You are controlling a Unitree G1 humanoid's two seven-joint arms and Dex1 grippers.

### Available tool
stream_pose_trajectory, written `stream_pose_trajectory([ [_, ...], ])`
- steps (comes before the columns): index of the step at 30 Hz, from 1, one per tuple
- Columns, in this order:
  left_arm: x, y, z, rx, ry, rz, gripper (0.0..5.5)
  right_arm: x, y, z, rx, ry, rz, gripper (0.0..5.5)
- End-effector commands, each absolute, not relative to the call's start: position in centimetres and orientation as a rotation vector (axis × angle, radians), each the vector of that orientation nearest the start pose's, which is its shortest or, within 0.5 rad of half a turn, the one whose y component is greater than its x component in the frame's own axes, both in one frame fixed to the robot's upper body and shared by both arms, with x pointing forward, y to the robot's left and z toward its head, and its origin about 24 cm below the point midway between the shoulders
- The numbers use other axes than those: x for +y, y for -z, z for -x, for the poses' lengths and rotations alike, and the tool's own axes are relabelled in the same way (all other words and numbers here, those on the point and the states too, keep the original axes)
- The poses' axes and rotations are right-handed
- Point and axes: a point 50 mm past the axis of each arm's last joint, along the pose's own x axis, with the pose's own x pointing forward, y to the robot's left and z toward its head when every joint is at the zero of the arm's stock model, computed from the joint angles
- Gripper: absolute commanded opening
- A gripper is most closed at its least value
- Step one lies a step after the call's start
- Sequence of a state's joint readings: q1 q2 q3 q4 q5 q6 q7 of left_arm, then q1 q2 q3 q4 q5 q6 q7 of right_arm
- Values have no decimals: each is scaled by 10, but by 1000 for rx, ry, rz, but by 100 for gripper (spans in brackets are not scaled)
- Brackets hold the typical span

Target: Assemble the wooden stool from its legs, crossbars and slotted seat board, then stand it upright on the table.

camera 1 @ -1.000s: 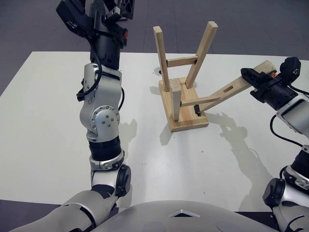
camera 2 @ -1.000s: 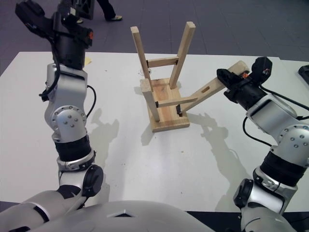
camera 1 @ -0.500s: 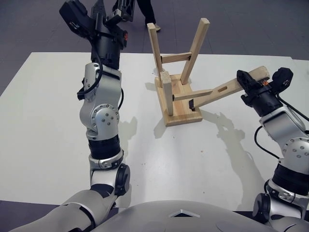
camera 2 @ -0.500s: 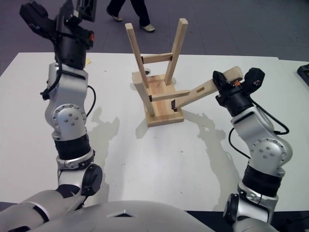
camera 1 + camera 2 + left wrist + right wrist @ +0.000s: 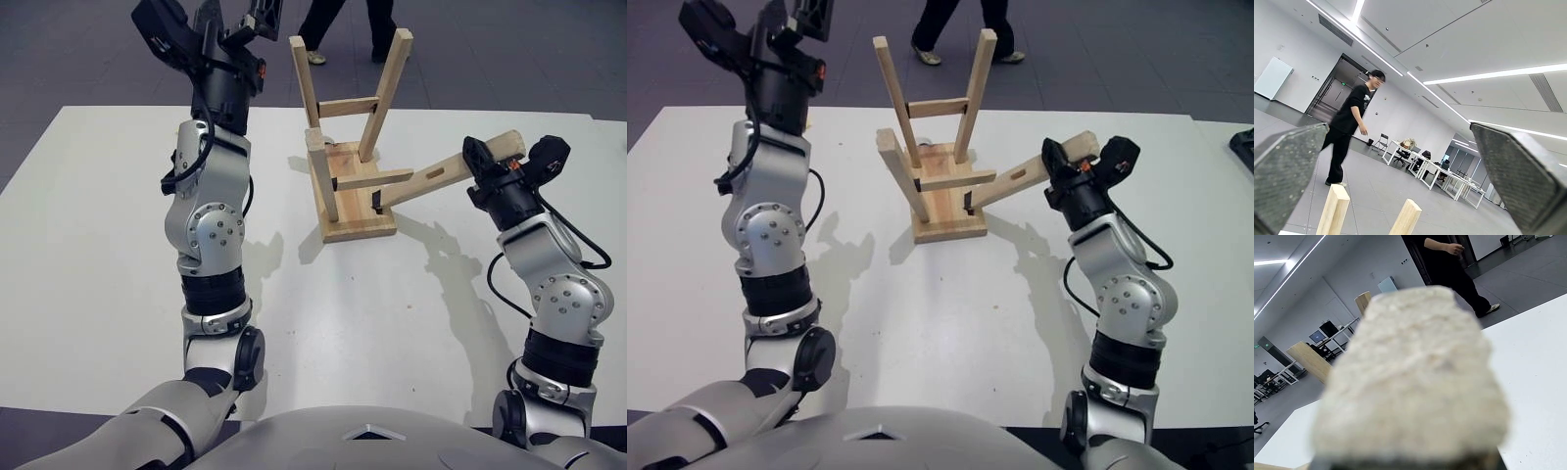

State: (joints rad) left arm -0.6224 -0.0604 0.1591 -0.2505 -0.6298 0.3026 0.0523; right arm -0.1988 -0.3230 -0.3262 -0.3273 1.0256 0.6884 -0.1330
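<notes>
Leg (image 5: 431,178) partly hidden within right hand (image 5: 482,163).

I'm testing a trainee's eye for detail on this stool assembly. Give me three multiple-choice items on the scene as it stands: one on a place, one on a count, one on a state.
1. Where is the seat board?
A. Flat on the table, under the legs
B. Propped against a wall
C. On the floor

2. How many legs stand up from the board with no gripper on them?
A. One
B. Three
C. Five

3. What state is the left gripper in?
A. Open and empty, raised
B. Shut on a crossbar
C. Shut on a screwdriver

Answers:
1 A: the board lies on the white top with the legs pointing up from it.
2 B: three upright legs stand free, while the right gripper holds the fourth, slanted leg.
3 A: its fingers stand wide apart with nothing between them.
</notes>
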Motion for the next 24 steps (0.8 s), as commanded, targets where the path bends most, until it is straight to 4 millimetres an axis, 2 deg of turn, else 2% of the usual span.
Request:
stream_pose_trajectory([
  [1,115,-245,-306,-507,332,645,540,-217,-128,-261,222,-114,-584,101],
  [6,117,-244,-304,-514,315,652,540,-215,-145,-259,216,-175,-606,101],
  [18,116,-241,-302,-513,295,666,540,-219,-165,-262,212,-204,-672,100],
  [24,115,-240,-302,-506,296,674,540,-214,-172,-260,203,-215,-690,100],
])
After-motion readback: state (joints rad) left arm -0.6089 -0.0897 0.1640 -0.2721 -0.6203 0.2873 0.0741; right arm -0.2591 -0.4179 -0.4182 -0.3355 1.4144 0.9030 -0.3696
